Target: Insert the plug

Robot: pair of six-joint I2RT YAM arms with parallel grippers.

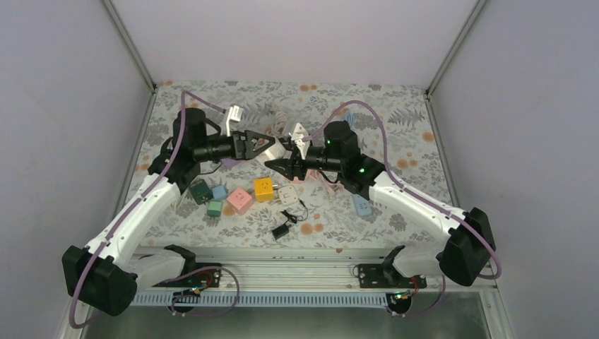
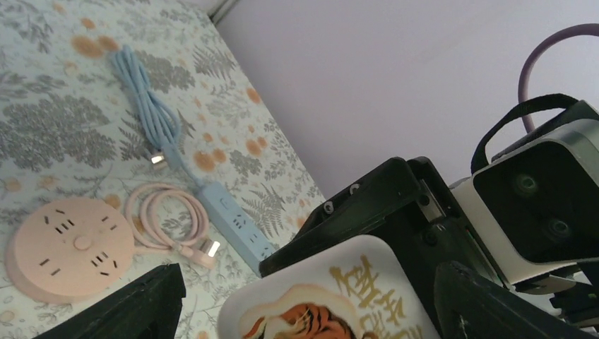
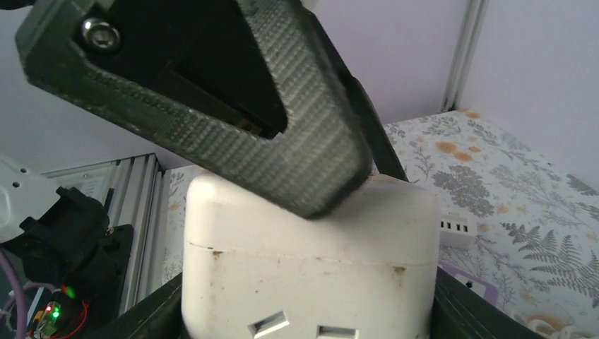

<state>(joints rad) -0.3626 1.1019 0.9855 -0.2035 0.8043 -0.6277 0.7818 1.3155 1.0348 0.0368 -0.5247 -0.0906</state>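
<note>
1. The cube (image 3: 311, 282), white with socket slots on its face, is held up at mid-frame of the top view, where the two arms meet.
2. The right gripper (image 1: 277, 164) grasps it, one finger at each side.
3. The left gripper (image 1: 275, 145) has one finger lying on the cube's top; it does not clamp yet.
4. A pink round socket (image 2: 70, 247) and a blue strip (image 2: 236, 226) lie on the table (image 1: 395, 127), at the lower left of the left wrist view.

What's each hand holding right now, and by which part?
The right hand grips a white socket cube by two opposite sides. One finger of the left hand rests on its top; it does not grip yet.
</note>
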